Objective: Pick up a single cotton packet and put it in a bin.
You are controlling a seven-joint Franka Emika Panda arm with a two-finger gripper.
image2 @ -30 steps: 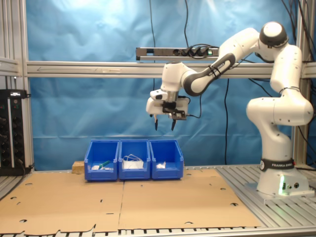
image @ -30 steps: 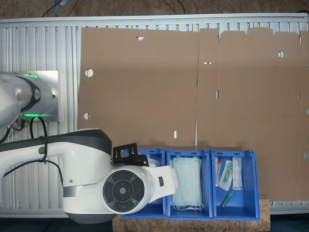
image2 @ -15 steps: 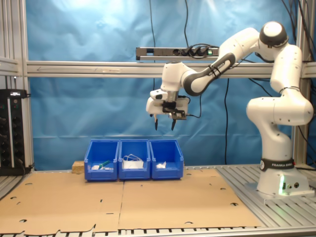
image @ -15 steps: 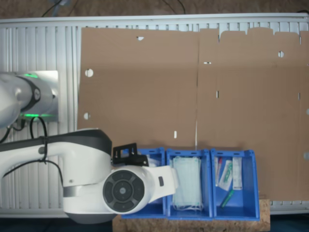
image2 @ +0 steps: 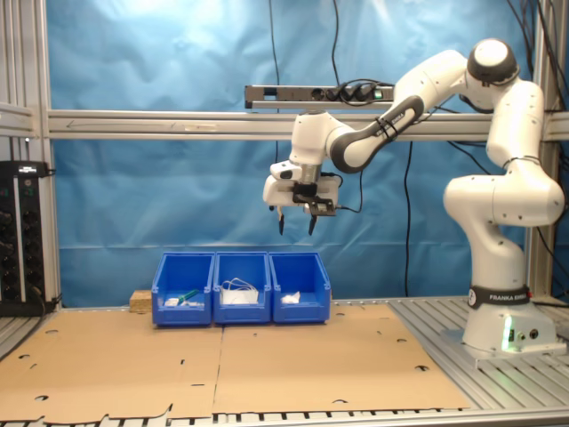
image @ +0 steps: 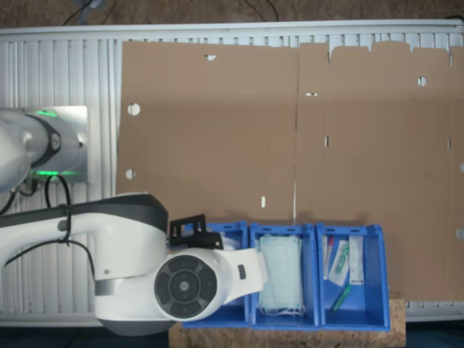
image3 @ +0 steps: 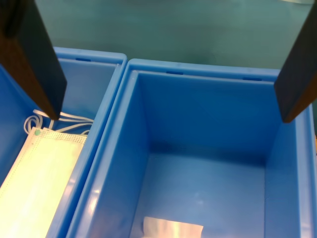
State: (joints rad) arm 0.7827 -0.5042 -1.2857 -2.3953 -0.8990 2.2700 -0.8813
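While high over bin [image2: 300,286], gripper [image2: 296,222] spread wide; holds nothing.

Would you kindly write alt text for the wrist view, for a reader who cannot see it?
An open gripper hangs empty above a blue bin, where a small white cotton packet lies on the floor. In the neighbouring blue bin lies a pale green face mask with white loops.
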